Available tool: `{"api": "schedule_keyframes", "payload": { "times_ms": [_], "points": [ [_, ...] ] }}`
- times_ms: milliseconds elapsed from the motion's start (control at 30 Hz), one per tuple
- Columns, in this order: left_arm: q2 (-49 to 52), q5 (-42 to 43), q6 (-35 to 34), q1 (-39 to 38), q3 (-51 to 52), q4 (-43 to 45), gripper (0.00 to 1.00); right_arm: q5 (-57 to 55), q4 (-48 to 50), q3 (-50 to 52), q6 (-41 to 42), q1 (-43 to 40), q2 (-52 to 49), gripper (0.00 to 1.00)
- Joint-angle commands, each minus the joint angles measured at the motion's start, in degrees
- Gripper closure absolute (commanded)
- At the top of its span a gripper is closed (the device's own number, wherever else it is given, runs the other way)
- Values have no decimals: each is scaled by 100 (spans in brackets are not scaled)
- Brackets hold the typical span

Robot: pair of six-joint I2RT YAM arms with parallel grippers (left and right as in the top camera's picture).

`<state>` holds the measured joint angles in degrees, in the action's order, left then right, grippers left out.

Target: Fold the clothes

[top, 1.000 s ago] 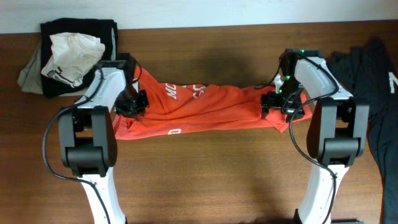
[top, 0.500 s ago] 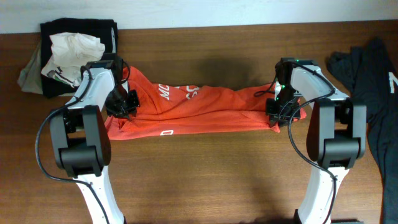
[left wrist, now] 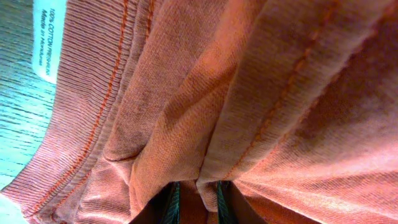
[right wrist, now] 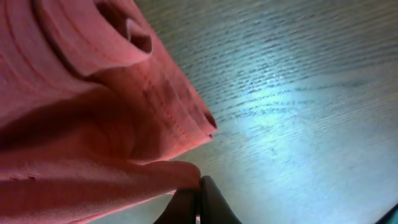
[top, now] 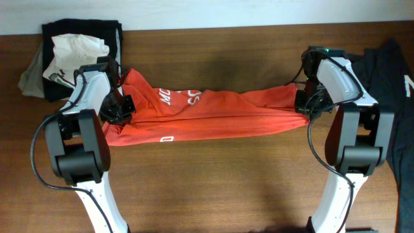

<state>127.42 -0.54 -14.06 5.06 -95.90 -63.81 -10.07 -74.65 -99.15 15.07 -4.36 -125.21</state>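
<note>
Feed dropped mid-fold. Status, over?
Shut on orange T-shirt: left gripper, right gripper, opposite ends. Shirt stretched as a band across the table. Heaps of other clothes at both sides, off it.

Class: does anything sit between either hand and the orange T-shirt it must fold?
Nothing visible. The left hand and right hand are each shut on an end of the orange T-shirt, stretched over the table.

A red-orange knit T-shirt (top: 213, 115) with white block lettering (top: 183, 98) lies drawn out into a long creased band, running left to right across the wooden tabletop (top: 213, 188), with both ends bunched. A white printed label (left wrist: 50, 43) sits on a ribbed edge. A crumpled white garment (top: 77, 48) rests on folded black cloth (top: 97, 29) at the far left. A loose black garment (top: 400, 123) lies at the right edge.
</note>
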Motion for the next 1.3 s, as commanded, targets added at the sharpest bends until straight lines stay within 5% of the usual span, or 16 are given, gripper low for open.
{"api": "schedule_keyframes", "payload": {
  "times_ms": [0, 200, 300, 400, 433, 500, 533, 633, 733, 867, 967, 1133, 1267],
  "points": [
    [256, -490, 87, 144, 15, -162, 79, -87, 55, -74, 87, -90, 13, 83],
    [254, -492, -127, 149, -651, -1021, 79, -48, 28, -199, 92, -92, 15, 72],
    [254, -485, -129, 133, -1370, -1493, 78, 415, -424, -1139, 76, -92, 15, 71],
    [254, -243, -120, -9, -1602, -1512, 62, 2094, -186, -1641, -651, -79, 13, 29],
    [256, -131, -74, -72, -1598, -1460, 55, 2253, -107, -1596, -741, -74, -7, 29],
    [256, -52, 66, -201, -1593, -1370, 33, 2253, -13, -1449, -739, -42, -101, 51],
    [256, -48, 94, -291, -1593, -1285, 28, 2253, 46, -1318, -737, -2, -190, 72],
    [291, 31, 94, -535, -1576, -1097, 37, 2253, 577, -634, -734, 142, -262, 82],
    [299, 61, 94, -710, -1397, -822, 60, 2251, 1067, -92, -732, 216, -262, 83],
    [299, 52, 94, -699, -990, -584, 59, 1923, 1661, 476, -610, 153, -262, 83],
    [299, -46, 94, -555, -616, -236, 42, 1152, 1897, 835, -146, 2, -262, 90],
    [310, -177, 87, -114, -55, 87, 57, 1084, 1650, 964, -101, -511, -260, 96],
    [297, -490, -61, 111, -203, -28, 56, 1040, 1488, 962, 179, -809, -227, 96]
  ]
}}
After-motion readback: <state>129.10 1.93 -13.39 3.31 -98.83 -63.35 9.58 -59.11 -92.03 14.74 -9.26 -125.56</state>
